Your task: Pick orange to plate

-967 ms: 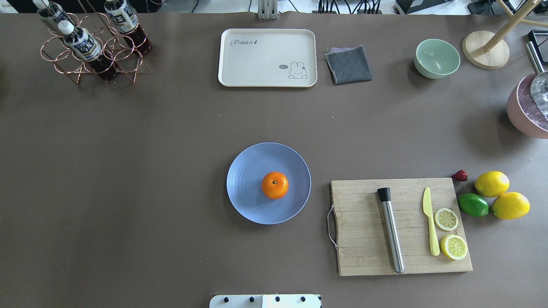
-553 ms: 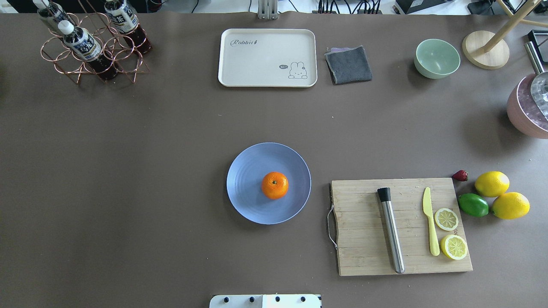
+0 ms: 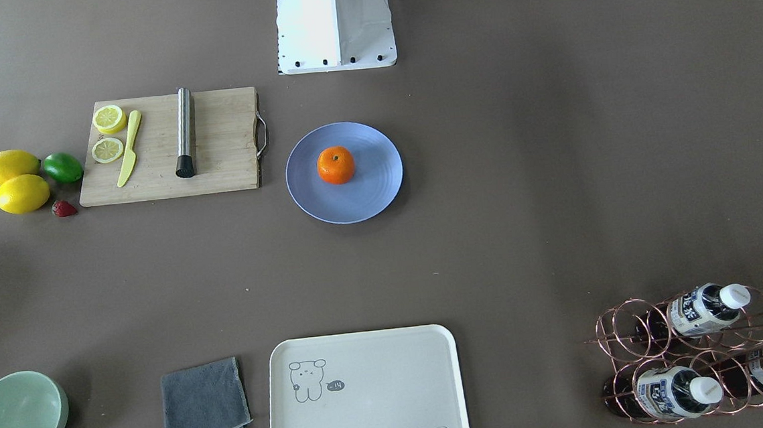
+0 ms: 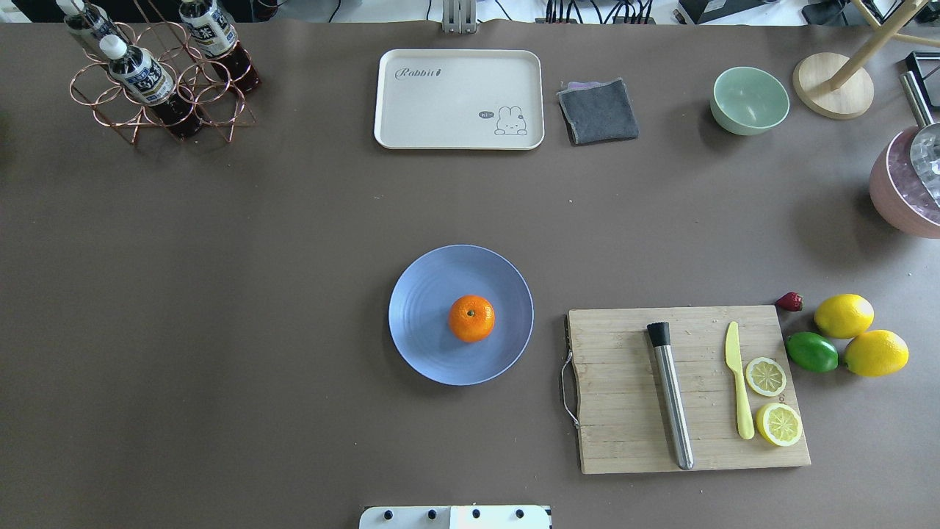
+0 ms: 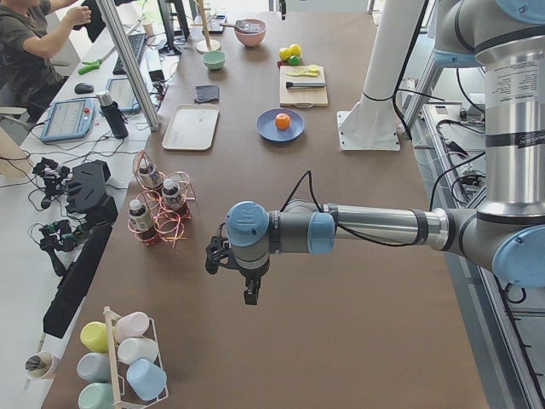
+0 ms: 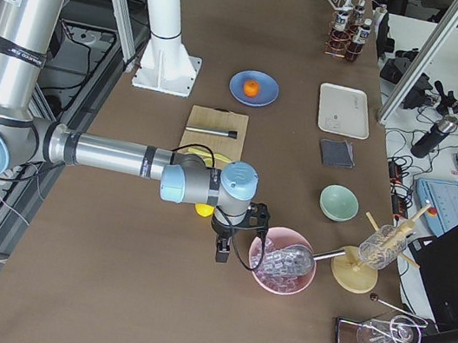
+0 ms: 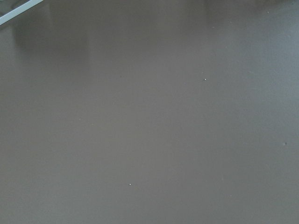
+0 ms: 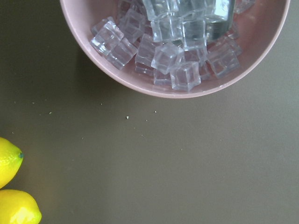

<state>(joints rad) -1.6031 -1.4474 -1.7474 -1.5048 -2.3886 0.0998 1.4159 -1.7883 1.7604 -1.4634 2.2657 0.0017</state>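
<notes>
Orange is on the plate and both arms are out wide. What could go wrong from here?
1. The orange lies loose on a nearly flat plate; a knock to the table might roll it off.
2. The right claw hangs close beside the pink bowl of ice cubes, with the lemons just below its wrist camera. A careless swing from there could clip the bowl or scatter the fruit.

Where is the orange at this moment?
In the overhead view the orange sits on the blue plate, near its centre, left of the cutting board.
</notes>
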